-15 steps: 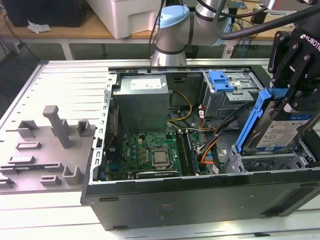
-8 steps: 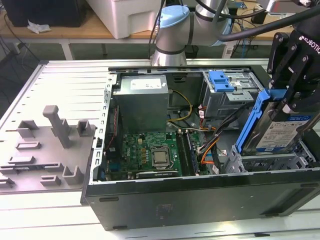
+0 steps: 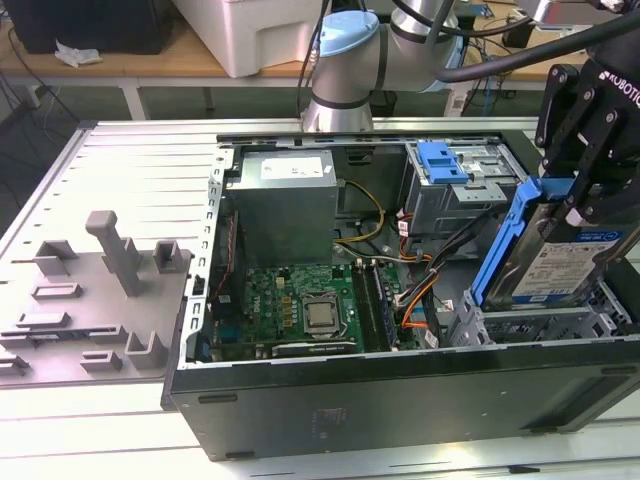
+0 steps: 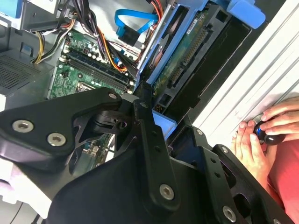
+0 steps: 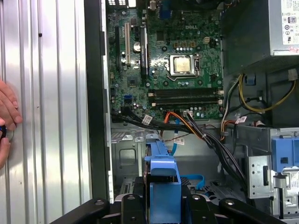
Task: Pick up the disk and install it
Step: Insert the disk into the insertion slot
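Exterior view: a ribbed metal surface (image 3: 130, 170) carries an open computer case (image 3: 400, 395) laid on its side. Inside the case, the power supply (image 3: 285, 200) sits next to the motherboard (image 3: 290, 310), and the drive cage (image 3: 540, 325) occupies the corner at the exterior view's right. The disk (image 3: 565, 265) stands on edge over this cage, slightly tilted, with its label facing the camera. Its long axis runs steeply downward from the gripper (image 3: 562, 192) toward the cage. The lower end appears to be at the cage mouth and not fully seated. The jaws are closed on the upper end of the disk's blue frame (image 3: 500, 255), so the disk hangs directly below them. In the second wrist view, a person's two hands hold a small black device beside the case, apart from the disk.
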You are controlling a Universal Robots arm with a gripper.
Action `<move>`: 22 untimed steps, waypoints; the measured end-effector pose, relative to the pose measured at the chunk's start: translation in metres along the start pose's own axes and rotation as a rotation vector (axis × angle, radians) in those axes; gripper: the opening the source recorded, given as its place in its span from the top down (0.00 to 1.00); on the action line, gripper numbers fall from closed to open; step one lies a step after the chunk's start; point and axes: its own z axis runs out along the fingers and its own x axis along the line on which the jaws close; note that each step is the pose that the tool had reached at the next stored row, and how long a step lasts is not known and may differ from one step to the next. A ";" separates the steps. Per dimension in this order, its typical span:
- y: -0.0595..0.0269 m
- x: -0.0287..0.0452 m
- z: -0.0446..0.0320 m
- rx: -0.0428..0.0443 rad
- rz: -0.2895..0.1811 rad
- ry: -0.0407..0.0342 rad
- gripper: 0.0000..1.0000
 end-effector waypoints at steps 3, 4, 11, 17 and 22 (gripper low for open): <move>0.0000 -0.0001 -0.0015 0.0000 0.002 0.0002 0.64; 0.0001 -0.0001 -0.0022 0.0000 0.002 0.0001 0.64; 0.0001 -0.0001 -0.0031 0.0008 0.030 0.0001 0.64; 0.0001 -0.0001 -0.0022 0.0008 0.030 0.0000 0.64; 0.0002 -0.0001 -0.0017 0.0007 0.022 0.0006 0.64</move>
